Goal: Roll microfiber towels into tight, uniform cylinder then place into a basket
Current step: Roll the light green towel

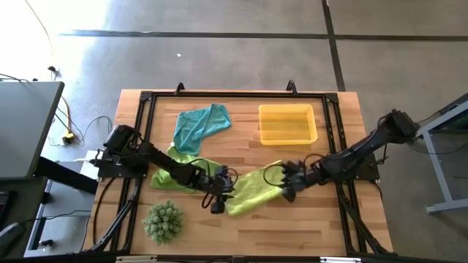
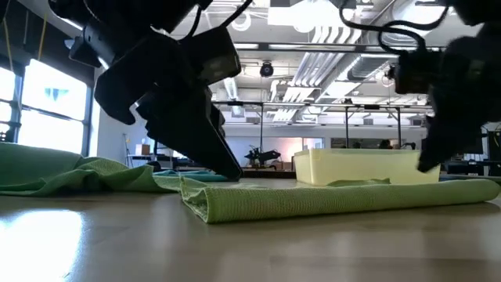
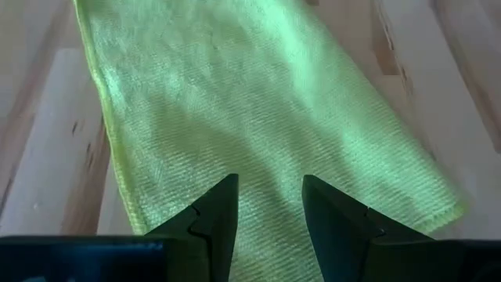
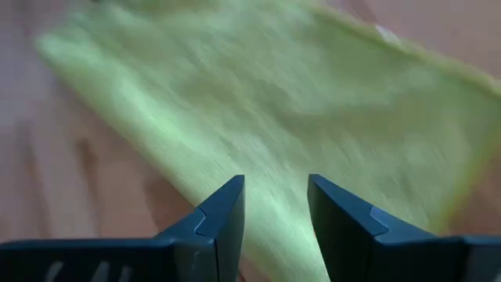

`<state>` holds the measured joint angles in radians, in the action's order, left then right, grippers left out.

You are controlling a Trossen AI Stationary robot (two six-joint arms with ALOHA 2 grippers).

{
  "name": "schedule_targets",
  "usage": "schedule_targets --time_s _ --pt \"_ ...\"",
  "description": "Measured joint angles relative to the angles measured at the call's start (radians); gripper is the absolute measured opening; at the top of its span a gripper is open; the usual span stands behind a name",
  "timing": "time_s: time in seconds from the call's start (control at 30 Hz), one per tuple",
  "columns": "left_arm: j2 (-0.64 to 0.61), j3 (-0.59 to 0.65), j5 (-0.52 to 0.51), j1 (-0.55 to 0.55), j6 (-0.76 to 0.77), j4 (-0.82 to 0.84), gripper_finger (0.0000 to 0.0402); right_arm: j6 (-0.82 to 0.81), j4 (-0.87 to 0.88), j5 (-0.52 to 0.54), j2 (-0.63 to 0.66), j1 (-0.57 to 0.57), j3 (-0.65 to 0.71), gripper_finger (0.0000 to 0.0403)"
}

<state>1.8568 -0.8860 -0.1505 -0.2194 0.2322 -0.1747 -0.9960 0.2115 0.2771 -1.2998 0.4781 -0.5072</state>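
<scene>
Two robot arms work over a folded lime-green towel (image 1: 252,191) lying as a long strip across the middle of the wooden table (image 1: 241,232), its folded edge toward the near side. The left pincer (image 1: 217,205) hovers at the strip's left end, fingers (image 3: 215,223) parted with a gap between them and nothing held, the cloth lying flat beyond the tips. The right pincer (image 1: 287,191) is at the strip's right end, its fingers (image 4: 223,219) likewise apart and empty above the green fabric. A second lime-green towel (image 1: 172,168) lies rumpled under the left arm, and a teal-blue towel (image 1: 199,127) sits crumpled toward the table's far side. Just to the teal towel's right stands the translucent yellow basket (image 1: 288,136), well apart from the strip. A spiky green ball plant (image 1: 162,221) rests near the table's front left corner.
</scene>
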Motion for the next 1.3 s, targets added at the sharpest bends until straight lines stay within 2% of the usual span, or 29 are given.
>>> schedule_targets --time_s 0.13,0.3,0.53,0.77,0.83,0.93,1.07,1.2,1.3 --pt "-0.001 -0.001 0.0 0.005 0.001 0.063 0.0133 -0.13 0.082 0.071 -0.029 0.061 0.0 0.0133" --pt "-0.002 -0.001 0.006 0.003 0.026 0.078 0.0133 -0.143 0.107 0.127 -0.112 0.07 0.0 0.0133" --pt "0.004 -0.001 0.011 -0.005 0.071 0.083 0.0133 -0.001 0.095 0.218 -0.191 0.015 -0.003 0.0133" --pt "0.006 0.003 0.049 -0.024 0.171 0.055 0.0133 0.284 0.081 0.41 -0.187 -0.069 0.003 0.0133" --pt "0.006 0.003 0.081 -0.032 0.185 0.041 0.0133 0.348 0.069 0.437 -0.187 -0.097 -0.003 0.0133" --pt "0.006 0.003 0.108 -0.045 0.176 0.001 0.0133 0.381 0.077 0.422 -0.184 -0.122 -0.028 0.0133" --pt "-0.006 -0.009 0.088 -0.061 0.106 -0.034 0.0133 0.336 0.103 0.303 -0.178 -0.118 -0.094 0.0133" --pt "-0.029 -0.031 0.02 -0.071 0.002 -0.036 0.0133 0.214 0.11 0.174 -0.178 -0.061 -0.151 0.0133" --pt "-0.03 -0.033 -0.033 -0.066 -0.04 -0.034 0.0133 0.094 0.106 0.132 -0.178 0.003 -0.158 0.0133"
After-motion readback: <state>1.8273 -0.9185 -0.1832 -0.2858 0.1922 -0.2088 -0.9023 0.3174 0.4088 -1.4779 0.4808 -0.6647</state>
